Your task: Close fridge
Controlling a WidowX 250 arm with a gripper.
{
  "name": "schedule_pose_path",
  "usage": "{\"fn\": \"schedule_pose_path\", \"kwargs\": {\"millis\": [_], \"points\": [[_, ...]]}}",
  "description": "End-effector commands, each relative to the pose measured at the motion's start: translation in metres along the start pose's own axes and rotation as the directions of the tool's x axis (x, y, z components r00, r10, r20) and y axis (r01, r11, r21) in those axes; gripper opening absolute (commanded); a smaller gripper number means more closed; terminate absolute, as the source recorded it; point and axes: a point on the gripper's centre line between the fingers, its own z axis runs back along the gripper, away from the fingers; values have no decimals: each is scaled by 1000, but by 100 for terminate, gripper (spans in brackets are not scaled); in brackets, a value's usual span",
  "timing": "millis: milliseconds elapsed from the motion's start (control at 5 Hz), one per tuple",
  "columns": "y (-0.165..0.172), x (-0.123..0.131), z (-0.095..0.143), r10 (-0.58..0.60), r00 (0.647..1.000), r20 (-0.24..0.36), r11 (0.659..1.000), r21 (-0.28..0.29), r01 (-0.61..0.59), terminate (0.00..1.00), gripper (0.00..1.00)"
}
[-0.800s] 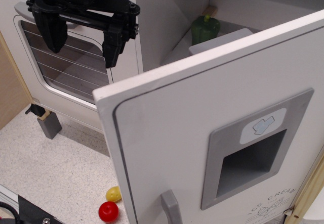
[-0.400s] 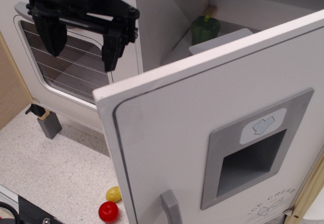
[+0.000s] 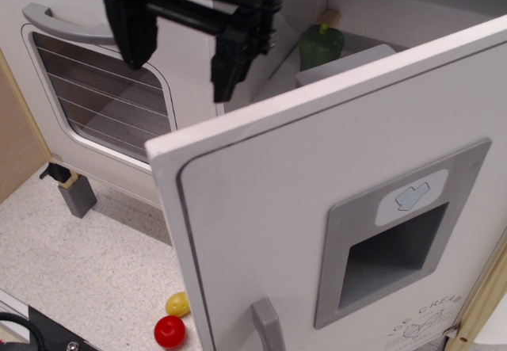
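The white fridge door (image 3: 285, 208) stands wide open and fills the right and middle of the view. It has a grey recessed ice panel (image 3: 396, 240) and a grey vertical handle (image 3: 268, 327) at the bottom. Behind it the fridge inside shows a green pepper (image 3: 320, 45) on a shelf. My black gripper (image 3: 181, 50) hangs open and empty above the door's free upper corner, in front of the oven, apart from the door.
The white oven (image 3: 95, 89) with a wire-rack window and horizontal grey handle (image 3: 55, 24) stands at the left. A red ball (image 3: 169, 331) and a yellow ball (image 3: 178, 303) lie on the speckled floor by the door. A small grey block (image 3: 75, 195) stands under the oven.
My gripper has moved to the right, from in front of the oven window towards the fridge door's top edge. The door has not moved.
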Motion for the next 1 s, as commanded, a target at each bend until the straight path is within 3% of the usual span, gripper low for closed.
{"fn": "schedule_pose_path", "kwargs": {"millis": [0,400,600,800], "points": [[-37,-7,53,-103,990,94,989,-99,112,0,100],[-64,-20,83,-158,981,112,968,-181,177,0,100],[-69,-28,78,-182,977,109,964,-177,199,0,100],[-75,-33,66,-237,966,102,961,-124,249,0,100]]}}
